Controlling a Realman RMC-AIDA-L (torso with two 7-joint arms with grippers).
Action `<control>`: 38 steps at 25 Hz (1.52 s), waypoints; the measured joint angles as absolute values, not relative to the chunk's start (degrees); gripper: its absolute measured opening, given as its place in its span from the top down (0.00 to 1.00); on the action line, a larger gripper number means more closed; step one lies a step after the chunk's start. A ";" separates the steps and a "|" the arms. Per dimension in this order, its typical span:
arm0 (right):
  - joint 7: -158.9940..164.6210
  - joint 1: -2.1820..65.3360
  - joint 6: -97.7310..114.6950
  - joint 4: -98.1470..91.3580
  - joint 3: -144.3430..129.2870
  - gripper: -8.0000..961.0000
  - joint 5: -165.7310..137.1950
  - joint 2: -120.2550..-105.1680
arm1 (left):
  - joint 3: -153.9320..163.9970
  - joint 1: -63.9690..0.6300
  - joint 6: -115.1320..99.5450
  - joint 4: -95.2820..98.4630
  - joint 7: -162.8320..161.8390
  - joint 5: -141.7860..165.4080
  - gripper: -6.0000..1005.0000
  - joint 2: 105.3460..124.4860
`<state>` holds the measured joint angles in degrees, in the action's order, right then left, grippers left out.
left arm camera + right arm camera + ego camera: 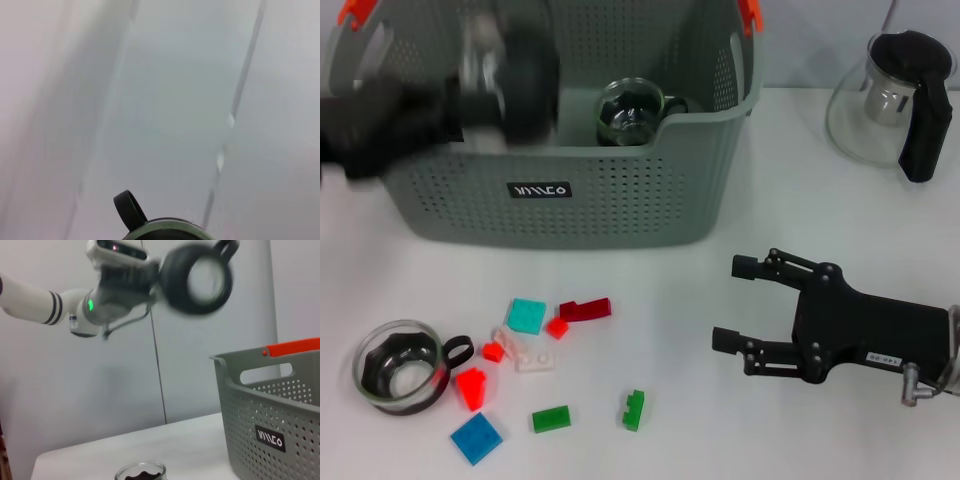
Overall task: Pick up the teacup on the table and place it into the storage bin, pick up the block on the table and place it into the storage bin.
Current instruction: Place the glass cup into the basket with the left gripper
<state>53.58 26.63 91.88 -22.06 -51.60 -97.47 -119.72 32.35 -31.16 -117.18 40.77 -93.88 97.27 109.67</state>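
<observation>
**Me:** My left hand [495,90] is closed around the held teacup [200,277]. It is up in the air in front of the left half of the storage bin [620,200]. The right wrist view shows the cup lying sideways in the grip, with its handle loop at the top.

**Partner:** So which way is the bin from the cup?

**Me:** Ahead and below, as I judge it. The open basket is ahead of my hand, so the coming move is a reach across and a release, not just a descent.

**Partner:** Is anything in the way down there?

**Me:** One binned teacup [628,112] stands inside, against the front wall on the right. I'm toward the left side and well apart from it, so I'd keep to my side.

**Partner:** And what's left?

**Me:** A desk teacup [398,367] sits at the near left of the desk [670,300], handle pointing right. The blocks [528,315] are scattered just beside it, in front of the bin. All of that is on my left arm's side.

**Partner:** And the other arm?

**Me:** My right hand [728,303] rests low at the right, fingers spread wide and holding nothing, pointing toward the blocks.
</observation>
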 joint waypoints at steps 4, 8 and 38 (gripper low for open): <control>54.67 26.76 91.90 -22.10 -51.74 0.05 -97.47 -119.71 | 29.14 -34.88 -113.33 44.41 -103.55 95.69 0.96 109.92; 54.72 26.51 91.94 -22.20 -51.76 0.05 -97.47 -119.71 | 32.48 -38.67 -103.50 50.72 -114.94 99.35 0.96 109.60; 54.75 27.53 90.46 -22.14 -52.74 0.05 -97.47 -119.89 | 66.72 -66.11 -65.92 45.18 -138.32 163.38 0.96 119.57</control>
